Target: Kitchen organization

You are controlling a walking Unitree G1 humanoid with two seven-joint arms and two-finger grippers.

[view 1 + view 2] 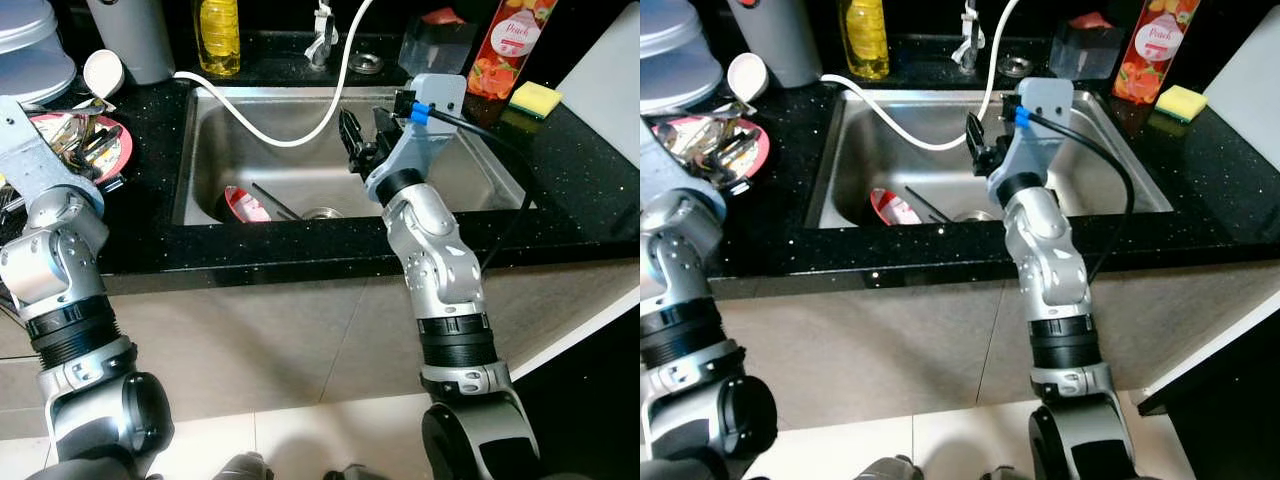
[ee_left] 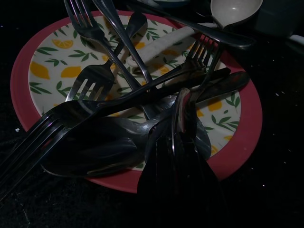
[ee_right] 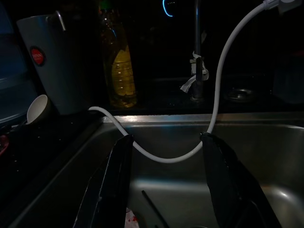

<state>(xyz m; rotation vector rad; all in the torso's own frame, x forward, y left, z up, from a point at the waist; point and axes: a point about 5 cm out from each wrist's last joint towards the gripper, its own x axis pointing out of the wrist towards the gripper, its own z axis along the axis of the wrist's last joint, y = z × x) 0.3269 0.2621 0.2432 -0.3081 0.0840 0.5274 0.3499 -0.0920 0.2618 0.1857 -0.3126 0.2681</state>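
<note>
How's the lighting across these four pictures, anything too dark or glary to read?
Left and right eye views: evenly lit and sharp, small glints on the black countertop. Left wrist view: dim, glare on the cutlery over the plate, lower edge lost in shadow. Right wrist view: very dark, the right gripper silhouetted, the white hose brightest.

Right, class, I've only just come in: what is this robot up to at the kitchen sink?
The robot stands at a steel sink. Its right gripper hangs open and empty over the basin, where a red item lies near the drain. Its left gripper is at a red-rimmed plate piled with forks and spoons on the counter.
</note>
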